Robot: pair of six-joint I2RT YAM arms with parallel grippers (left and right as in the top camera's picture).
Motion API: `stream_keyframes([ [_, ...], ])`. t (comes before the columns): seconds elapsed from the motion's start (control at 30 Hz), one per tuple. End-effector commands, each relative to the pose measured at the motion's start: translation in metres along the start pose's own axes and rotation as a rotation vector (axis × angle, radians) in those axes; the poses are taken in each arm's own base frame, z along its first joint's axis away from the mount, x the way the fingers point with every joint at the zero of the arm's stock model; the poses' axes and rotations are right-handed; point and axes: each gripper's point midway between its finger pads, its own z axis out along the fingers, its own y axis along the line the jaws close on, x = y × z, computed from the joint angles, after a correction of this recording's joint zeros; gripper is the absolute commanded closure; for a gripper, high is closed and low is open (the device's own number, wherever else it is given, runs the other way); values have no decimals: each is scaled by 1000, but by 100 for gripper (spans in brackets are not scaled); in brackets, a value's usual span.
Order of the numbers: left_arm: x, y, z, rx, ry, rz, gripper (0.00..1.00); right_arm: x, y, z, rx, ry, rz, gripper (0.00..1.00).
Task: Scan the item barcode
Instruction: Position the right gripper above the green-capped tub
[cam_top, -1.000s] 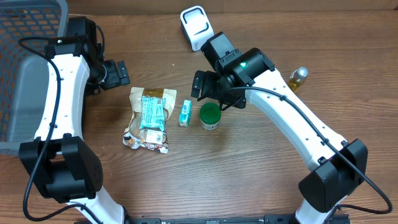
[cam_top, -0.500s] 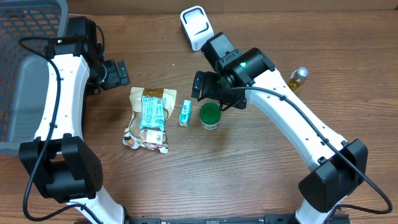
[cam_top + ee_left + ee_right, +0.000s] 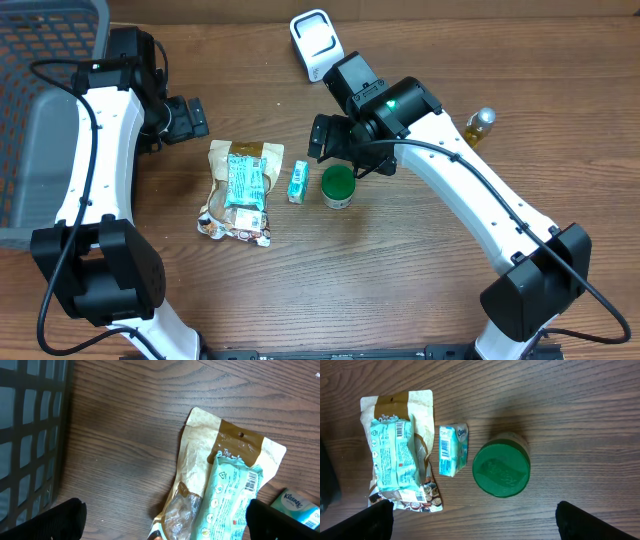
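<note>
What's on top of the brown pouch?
A teal packet lies lengthwise on the pouch, its barcode facing up. It covers the middle of the pouch's front, so the print underneath is hidden. Only the pouch's top band, both sides and bottom edge show.

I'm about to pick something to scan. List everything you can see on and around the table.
barcode scanner: 1, white, top centre of the table
snack pouch: 1, brown, flat, left of centre
packet: 1, teal, lying on the snack pouch, barcode up
tissue pack: 1, teal and white, between snack pouch and jar
jar: 1, green lid, centre
bottle: 1, yellowish, far right
basket: 1, grey, far left
table: 1, brown wood
left gripper: 1, black, open, between basket and snack pouch
right gripper: 1, black, open, over the jar
</note>
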Motion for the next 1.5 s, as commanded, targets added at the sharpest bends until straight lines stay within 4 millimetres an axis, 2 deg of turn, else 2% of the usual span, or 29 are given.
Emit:
stream_keyframes([
  [0.0, 2, -4, -1, 9, 0, 22, 0, -2, -2, 0, 9, -12, 6, 0],
  [1.47, 2, -4, -1, 9, 0, 22, 0, -5, 1, 0, -5, -24, 4, 0],
])
